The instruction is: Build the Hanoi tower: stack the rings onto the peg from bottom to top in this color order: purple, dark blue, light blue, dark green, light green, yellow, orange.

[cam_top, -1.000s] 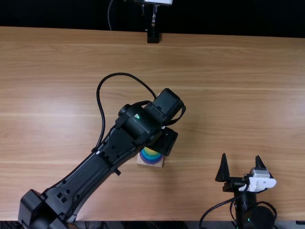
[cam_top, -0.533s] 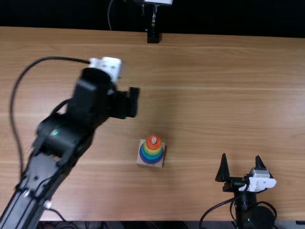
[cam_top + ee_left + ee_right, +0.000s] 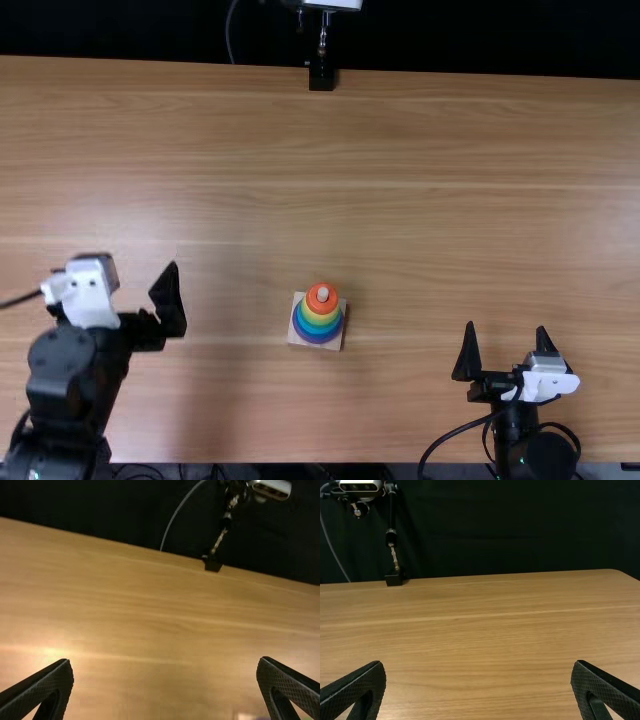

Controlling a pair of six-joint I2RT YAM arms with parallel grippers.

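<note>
On the light brown wooden table [image 3: 450,200], the Hanoi tower stands stacked, with both grippers wide and empty.
Near the table's middle, toward its near edge, the peg [image 3: 323,293] rises through the orange ring [image 3: 322,307] at the top; the yellow ring [image 3: 321,317] is just below, green and blue bands come next, and the purple ring [image 3: 316,340] is lowest, on the square wooden base [image 3: 296,341]. The closely stacked middle bands are too small to check all 7 rings, but the order looks right and the job seems finished, with no placement evidently left. The left gripper [image 3: 165,661] has its 2 fingers spread far apart, touching nothing, well apart from the tower; the right gripper [image 3: 505,326] is likewise wide and empty.
</note>
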